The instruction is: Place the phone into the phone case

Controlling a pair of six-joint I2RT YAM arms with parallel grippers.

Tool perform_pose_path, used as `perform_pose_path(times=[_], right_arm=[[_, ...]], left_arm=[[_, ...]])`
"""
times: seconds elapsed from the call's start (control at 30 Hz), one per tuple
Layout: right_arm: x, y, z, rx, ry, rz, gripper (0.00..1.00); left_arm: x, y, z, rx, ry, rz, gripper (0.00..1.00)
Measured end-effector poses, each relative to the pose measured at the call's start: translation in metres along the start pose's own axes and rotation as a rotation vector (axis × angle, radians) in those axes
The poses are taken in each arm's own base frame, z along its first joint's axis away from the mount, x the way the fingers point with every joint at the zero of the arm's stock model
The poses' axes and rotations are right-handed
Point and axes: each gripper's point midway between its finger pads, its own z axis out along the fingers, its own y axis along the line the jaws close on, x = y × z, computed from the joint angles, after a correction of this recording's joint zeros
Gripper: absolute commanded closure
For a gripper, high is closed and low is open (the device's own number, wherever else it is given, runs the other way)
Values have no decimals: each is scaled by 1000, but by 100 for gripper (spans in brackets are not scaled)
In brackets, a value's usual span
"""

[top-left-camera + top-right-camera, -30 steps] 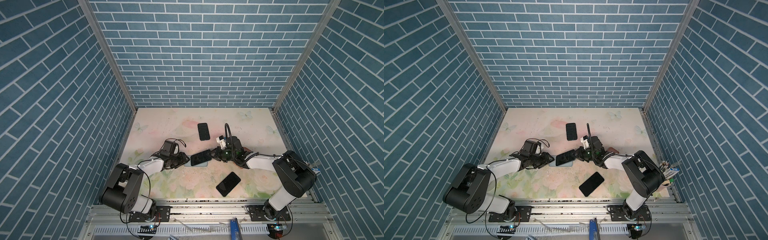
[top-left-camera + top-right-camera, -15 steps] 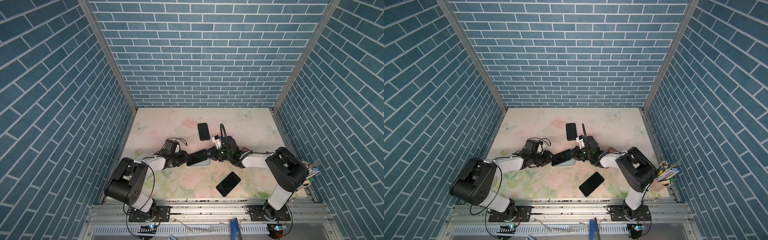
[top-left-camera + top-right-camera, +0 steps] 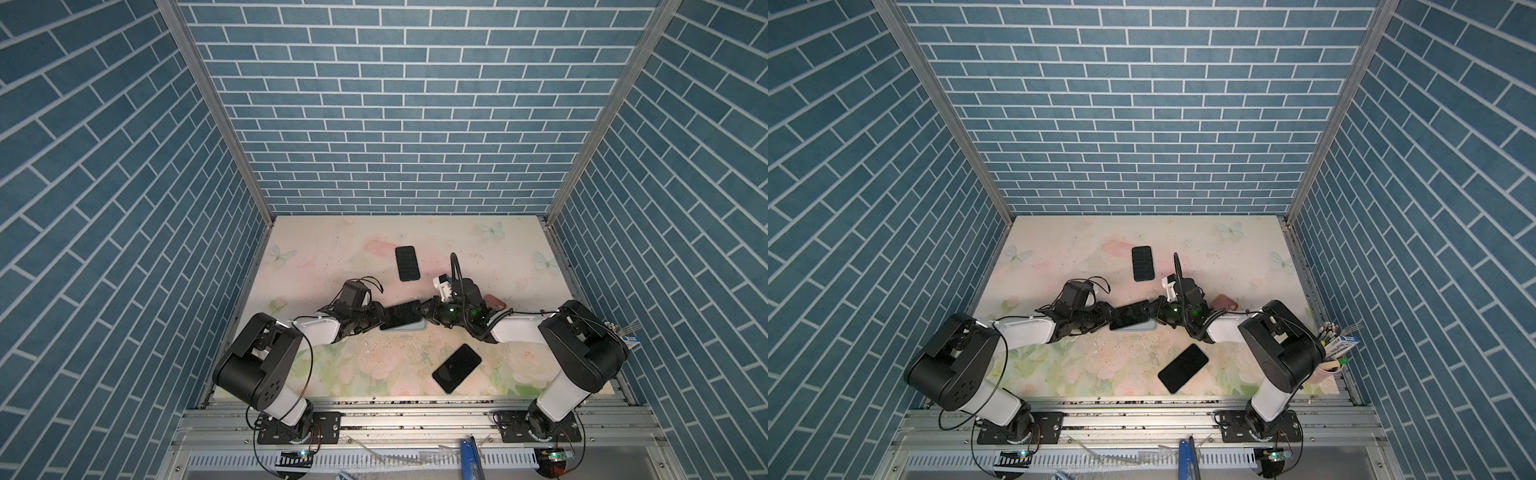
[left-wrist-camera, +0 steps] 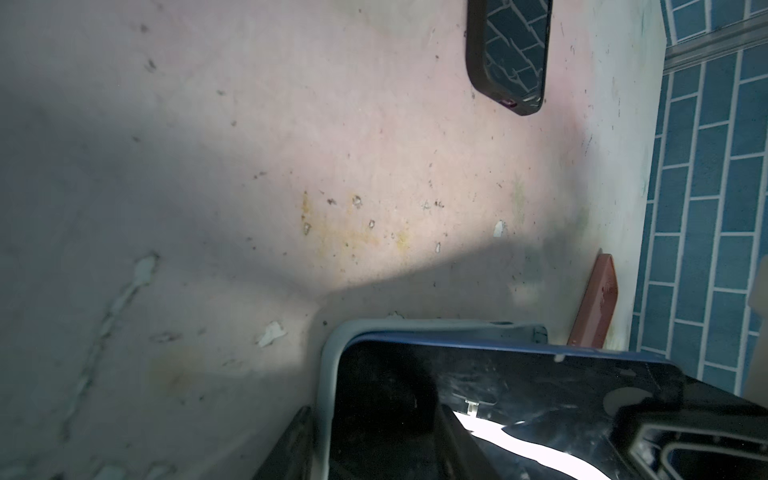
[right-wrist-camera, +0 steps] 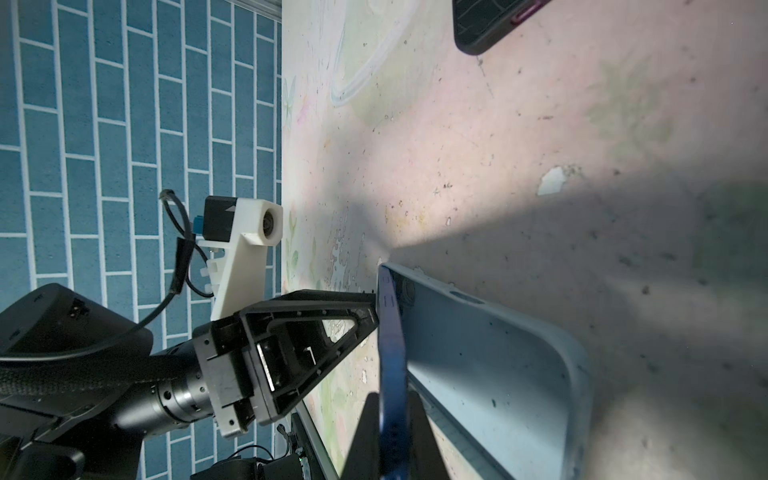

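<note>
One spare black handset [image 3: 457,368] lay flat on the robot's side of the pale blue phone case [image 5: 498,365], well apart from it. Over the case, the blue-edged phone [image 5: 390,353] sat tilted and not seated flat. The right gripper [image 5: 392,399] was clamped on one short end, a finger on each face. At the opposite end the left gripper [image 3: 380,320] had its jaws partly apart, one fingertip [image 5: 368,311] touching the phone beside the case's corner; whether it actually gripped could not be told. The phone looked rigid, glassy and likely slick, best held by its ends or edges, while the case's rim would probably flex and need pressing down corner by corner. How much of the phone sat inside the rim was hidden beneath it. Beyond the case, a brown cover [image 3: 494,302] was half hidden by the right arm. Farther off lay a dark cased handset [image 3: 407,263].
</note>
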Motion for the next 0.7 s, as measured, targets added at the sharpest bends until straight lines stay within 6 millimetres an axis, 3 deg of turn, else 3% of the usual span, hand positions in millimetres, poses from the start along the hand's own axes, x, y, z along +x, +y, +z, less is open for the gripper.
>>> perform_pose_path(times=[0.13,0.3,0.47,0.7], right_arm=[[1,-6,-7,23,-8,4,78],[18,-35,-14,151,37,7,64],[27,-47,-22,226,79,-2,62],[15,-34,-40,302,73,-102,61]], left_arm=[[6,-5,2,11,16,12,52],[28,-16,4,53,102,31,52],[35,-17,3,60,134,29,53],[41,-15,1,6,183,60,54]])
